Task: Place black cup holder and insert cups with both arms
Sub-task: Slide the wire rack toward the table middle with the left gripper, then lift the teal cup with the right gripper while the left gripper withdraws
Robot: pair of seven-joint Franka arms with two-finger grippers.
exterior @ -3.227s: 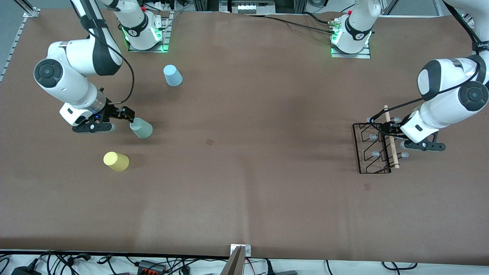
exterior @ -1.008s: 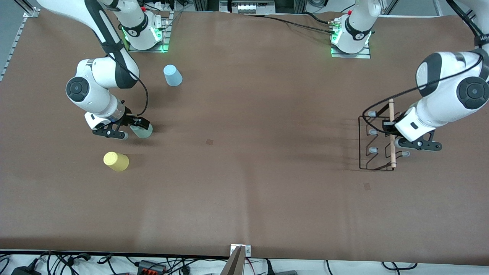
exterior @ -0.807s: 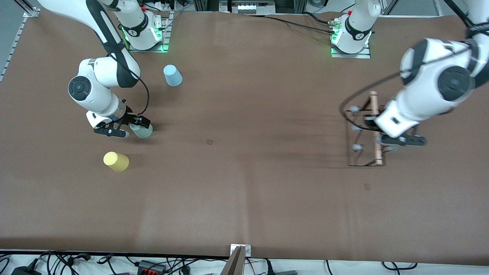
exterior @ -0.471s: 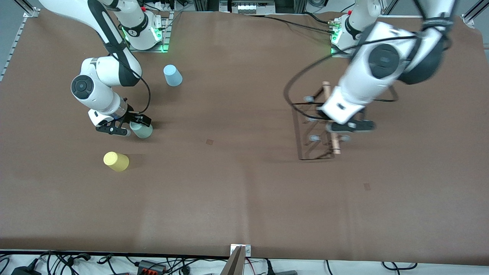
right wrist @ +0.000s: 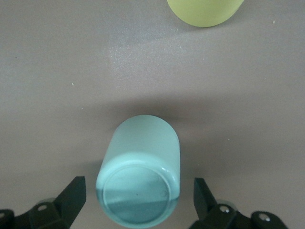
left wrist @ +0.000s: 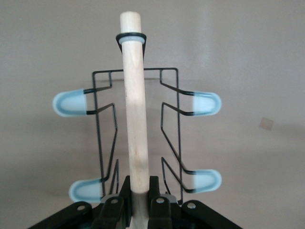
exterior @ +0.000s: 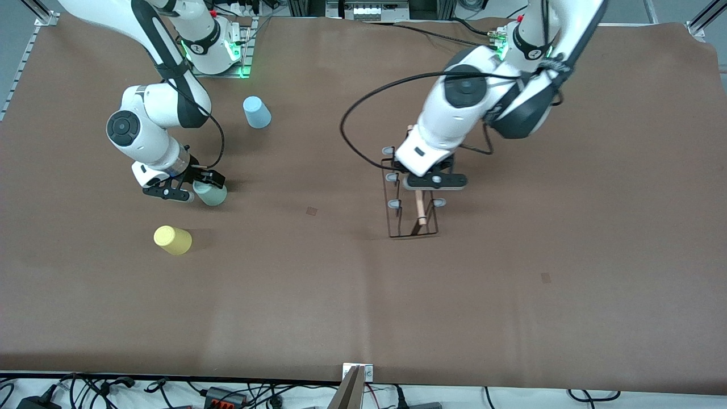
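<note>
— Holding the thin black wire cup holder [exterior: 410, 199] by its light wooden rod handle [left wrist: 135, 102], left gripper [exterior: 421, 183] clenched, over mid-table.
— Right side?
— I see the right gripper [right wrist: 138, 200] spread wide around the upside-down sage green tumbler [exterior: 211, 192]. Yellow tumbler [exterior: 172, 240] nearer the camera, light blue tumbler [exterior: 257, 112] farther.

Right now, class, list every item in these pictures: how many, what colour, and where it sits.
Cup holder: one, black wire with wooden handle, mid-table, held by the handle.
Cups: three, toward the right arm's end. Blue cup nearest the bases; green cup between open jaws; yellow cup nearest the front camera.
Table: one, brown.
Left gripper: shut on the handle.
Right gripper: open around the green cup.
</note>
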